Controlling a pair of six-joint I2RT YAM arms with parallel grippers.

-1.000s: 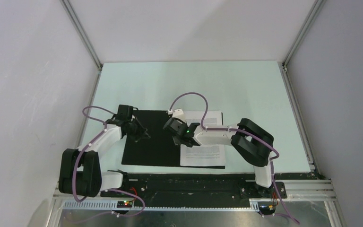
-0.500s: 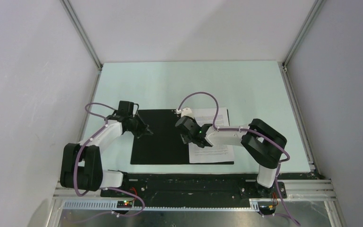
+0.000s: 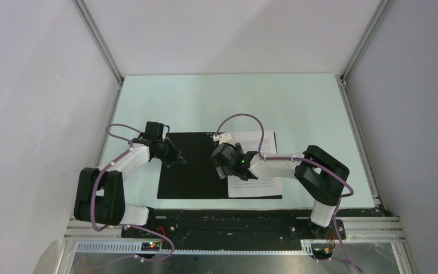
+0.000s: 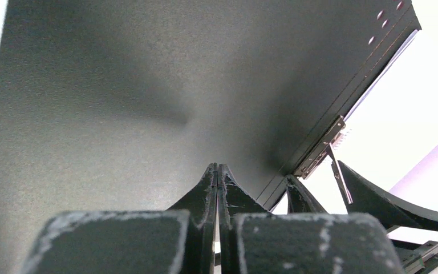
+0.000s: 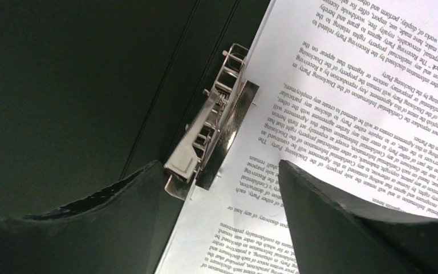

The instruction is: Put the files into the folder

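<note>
Two grippers mid-frame, I see: L gripper pressed together on folder black inside, R gripper spread over clip by files.

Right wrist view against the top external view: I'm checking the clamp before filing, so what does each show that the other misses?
Only the right wrist view shows the silver metal lever clip at the spine, framed by the open right gripper, and readable print. Only the top external view shows the left gripper over the left flap and the pale green table. Both show the open black-lined folder with white printed paper sheets on its right half.
</note>
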